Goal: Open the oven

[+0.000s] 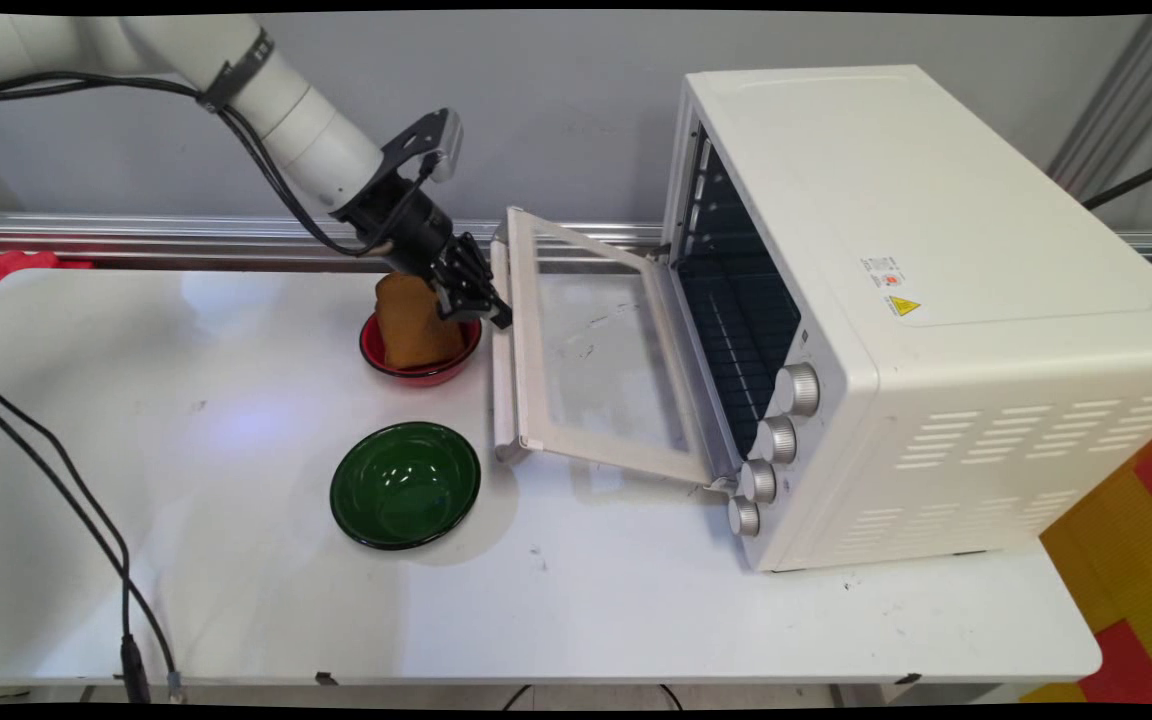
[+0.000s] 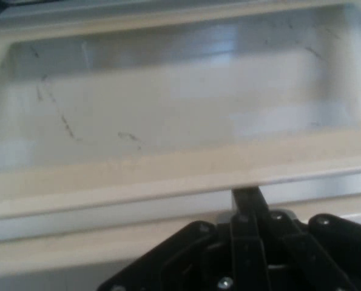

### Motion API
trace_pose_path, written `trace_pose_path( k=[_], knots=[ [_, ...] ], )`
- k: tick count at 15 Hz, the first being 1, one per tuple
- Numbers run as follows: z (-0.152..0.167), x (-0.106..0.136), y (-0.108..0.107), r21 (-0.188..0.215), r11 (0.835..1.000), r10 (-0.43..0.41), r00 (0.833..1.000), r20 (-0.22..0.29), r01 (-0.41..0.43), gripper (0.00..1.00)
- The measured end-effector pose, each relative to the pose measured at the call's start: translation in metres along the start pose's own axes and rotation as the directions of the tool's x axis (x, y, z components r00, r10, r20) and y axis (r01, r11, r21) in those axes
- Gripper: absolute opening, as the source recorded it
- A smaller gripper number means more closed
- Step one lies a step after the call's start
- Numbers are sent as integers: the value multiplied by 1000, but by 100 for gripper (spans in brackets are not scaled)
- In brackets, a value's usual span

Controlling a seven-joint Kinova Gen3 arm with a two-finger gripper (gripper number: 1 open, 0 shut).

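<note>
The gripper [image 1: 481, 300] is at the free edge of the toaster oven door [image 1: 591, 365], which hangs open and almost flat above the counter [image 1: 236, 600]. In the hand view the jaws look drawn together into one narrow black tip that touches the door handle [image 2: 168, 203]; nothing is held between them.

Just behind the gripper stands a red bowl [image 1: 421, 372] with a brown piece of bread [image 1: 411, 320] upright in it. A green bowl [image 1: 405, 485], empty, is near the front corner of the door.

I think the main risk is the red bowl: the wrist is very close over the bread, so a small swing to the arm's side may tip it. The closed tip could also slide off the smooth handle.

There is open counter to the left and at the front. To the right, the toaster oven [image 1: 936, 300] blocks the way.
</note>
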Motion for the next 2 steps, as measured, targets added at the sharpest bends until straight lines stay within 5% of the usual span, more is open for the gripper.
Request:
trace_pose_path(
  k=[2],
  knots=[
    [-2, -4, -1, 0, 1000, -5, 1000, -5, 5, 0]
  ],
)
